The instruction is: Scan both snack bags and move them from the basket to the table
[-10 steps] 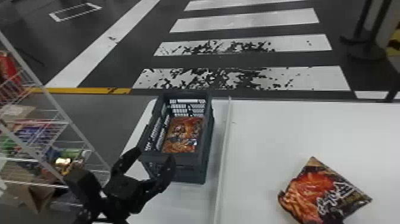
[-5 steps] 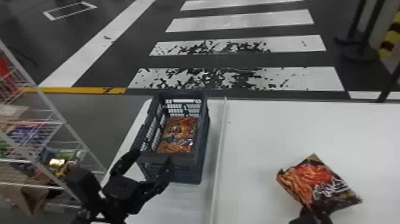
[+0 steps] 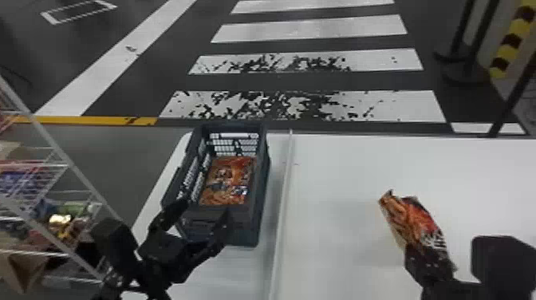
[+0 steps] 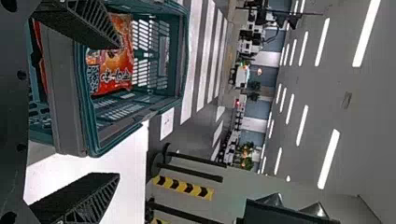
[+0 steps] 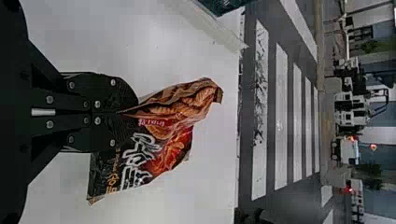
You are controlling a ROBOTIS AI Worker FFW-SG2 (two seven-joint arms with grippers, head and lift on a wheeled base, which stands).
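Note:
At the right of the head view, my right gripper (image 3: pixel 426 275) holds a red and black snack bag (image 3: pixel 414 223), tilted, over the white table. In the right wrist view my right gripper (image 5: pixel 128 113) is shut on the edge of that snack bag (image 5: pixel 159 144). The other snack bag (image 3: pixel 227 179) lies inside the dark basket (image 3: pixel 255 223). My left gripper (image 3: pixel 195 215) stands open at the basket's near end. In the left wrist view, the left gripper (image 4: pixel 116 112) has its fingers apart, one by the basket rim (image 4: pixel 84 107), near the bagged snack (image 4: pixel 114 60).
A wire rack (image 3: pixel 60 159) with assorted packages stands at the far left, beside the left arm. A raised pale strip (image 3: pixel 283 199) runs along the white table (image 3: pixel 343 167) right of the basket. Black posts (image 3: pixel 474 48) stand on the floor beyond.
The right gripper has come in from the bottom edge and taken hold of the snack bag on the table, which is now turned and tilted up. My left arm has hardly moved.

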